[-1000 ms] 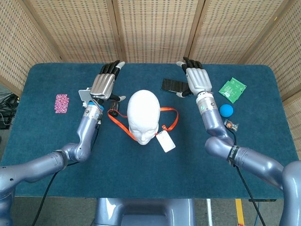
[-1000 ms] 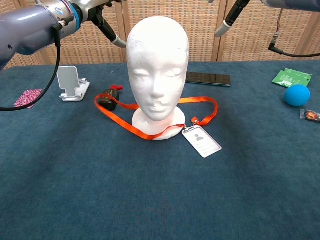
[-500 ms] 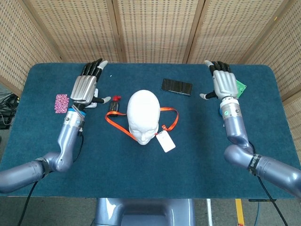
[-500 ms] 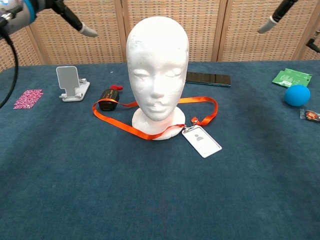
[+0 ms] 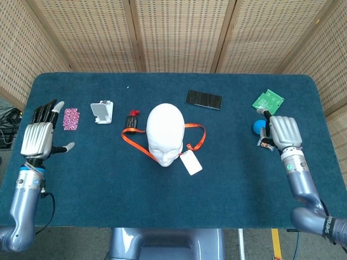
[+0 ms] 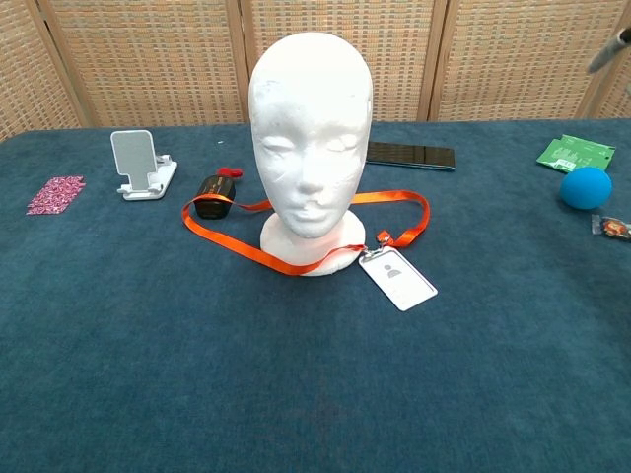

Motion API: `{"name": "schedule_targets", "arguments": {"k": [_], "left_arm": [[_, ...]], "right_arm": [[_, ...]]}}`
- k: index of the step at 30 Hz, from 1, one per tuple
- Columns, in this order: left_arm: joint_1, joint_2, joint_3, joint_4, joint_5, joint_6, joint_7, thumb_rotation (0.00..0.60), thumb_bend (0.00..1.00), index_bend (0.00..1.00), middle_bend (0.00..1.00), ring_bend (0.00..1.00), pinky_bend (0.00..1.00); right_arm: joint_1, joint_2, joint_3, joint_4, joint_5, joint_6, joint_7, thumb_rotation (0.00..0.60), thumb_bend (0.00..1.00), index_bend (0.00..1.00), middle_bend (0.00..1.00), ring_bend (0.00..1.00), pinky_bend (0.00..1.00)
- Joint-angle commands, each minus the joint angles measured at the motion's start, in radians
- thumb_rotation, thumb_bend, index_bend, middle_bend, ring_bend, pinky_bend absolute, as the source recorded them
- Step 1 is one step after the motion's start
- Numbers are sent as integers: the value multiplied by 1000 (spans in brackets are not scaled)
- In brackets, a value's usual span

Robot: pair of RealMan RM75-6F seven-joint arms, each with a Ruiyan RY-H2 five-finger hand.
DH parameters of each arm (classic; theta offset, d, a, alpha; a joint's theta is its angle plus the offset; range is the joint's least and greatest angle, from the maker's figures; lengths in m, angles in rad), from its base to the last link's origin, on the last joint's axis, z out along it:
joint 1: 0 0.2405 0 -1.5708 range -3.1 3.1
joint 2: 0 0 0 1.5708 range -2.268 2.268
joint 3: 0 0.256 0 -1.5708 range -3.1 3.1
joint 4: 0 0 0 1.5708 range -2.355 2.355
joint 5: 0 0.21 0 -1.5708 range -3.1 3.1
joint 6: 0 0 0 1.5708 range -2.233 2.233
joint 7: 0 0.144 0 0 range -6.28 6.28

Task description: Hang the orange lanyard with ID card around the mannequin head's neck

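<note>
The orange lanyard (image 5: 142, 149) loops the mannequin head (image 5: 164, 132) base, ID card (image 5: 190, 162) at five o'clock — both empty hands, spread left hand (image 5: 38, 137) and mostly closed right hand (image 5: 284, 131), well apart from it.

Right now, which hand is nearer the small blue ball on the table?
Right. The right hand sits just beside the small blue ball, at the table's right edge. The left hand is far off at the opposite edge, past the white mannequin head.

A dark blue carpet-like cloth (image 5: 162, 200) is covering the rectangular table. Woven tan wicker screen panels (image 5: 179, 32) in wooden frames are standing behind and alongside it. Even, diffuse light is falling throughout.
</note>
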Motion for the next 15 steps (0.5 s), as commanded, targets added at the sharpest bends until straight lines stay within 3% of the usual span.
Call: {"name": "schedule_targets", "arguments": {"k": [1, 6, 9, 15], "left_arm": [[95, 63, 67, -82, 29, 72, -21, 600, 0, 0, 0, 0, 0], [191, 78, 131, -81, 108, 109, -122, 600, 0, 0, 0, 0, 0], [217, 102, 137, -97, 133, 111, -158, 600, 0, 0, 0, 0, 0], [231, 119, 140, -103, 149, 94, -148, 600, 0, 0, 0, 0, 0]], "right_arm": [[-53, 18, -59, -53, -77, 17, -9, 600, 827, 254, 813, 782, 876], [-85, 6, -111, -110, -168, 13, -30, 600, 864, 274, 838, 811, 898], [-71, 2, -123, -136, -213, -55, -5, 600, 872, 280, 839, 813, 908], [-20, -60, -107, -137, -182, -141, -40, 600, 877, 299, 839, 814, 943]]}}
